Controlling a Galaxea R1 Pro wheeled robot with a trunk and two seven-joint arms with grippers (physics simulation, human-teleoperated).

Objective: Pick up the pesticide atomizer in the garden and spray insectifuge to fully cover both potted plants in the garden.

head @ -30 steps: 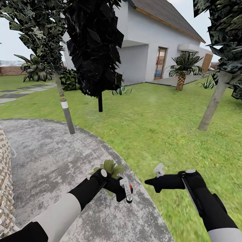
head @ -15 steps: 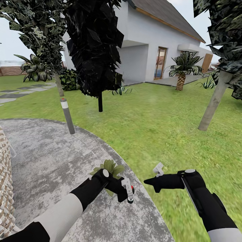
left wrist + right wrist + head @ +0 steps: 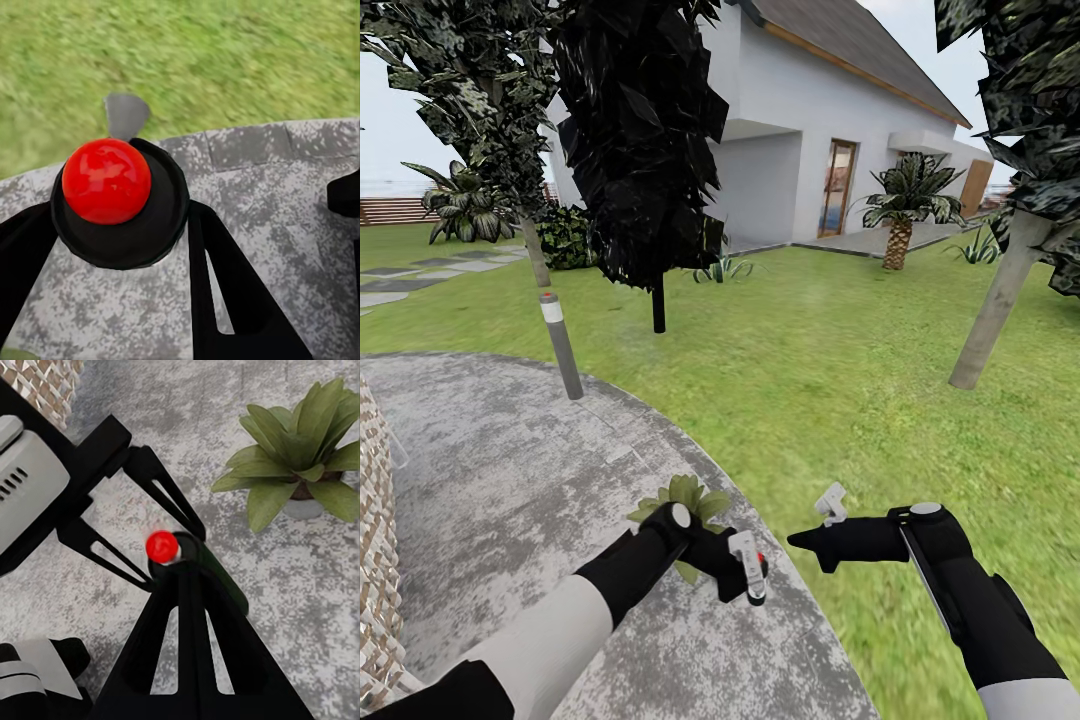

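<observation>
I have the left end effector [image 3: 745, 572] closed around the pesticide atomizer [image 3: 750, 566], which it holds above the round grey patio [image 3: 510, 470], close to that patio's edge where the lawn [image 3: 810, 360] begins. In the left wrist view the atomizer's red spot [image 3: 106, 181] sits in a black ring between the two fingers [image 3: 225, 300], with mottled paving below and grass past its edge. One potted plant [image 3: 685, 500] stands on the patio just behind my left wrist, its leaves partly hidden by the arm; the right wrist view shows it [image 3: 296, 454] in a pale pot on the paving, near the held atomizer [image 3: 214, 574] but apart from it. My right end effector [image 3: 810, 542] hangs over the grass just off the patio, pointing toward the atomizer; I cannot tell whether its jaws are apart or together. A grey bollard lamp [image 3: 560, 345] stands at the patio's far edge, and a white house [image 3: 810, 130] lies beyond the lawn.
</observation>
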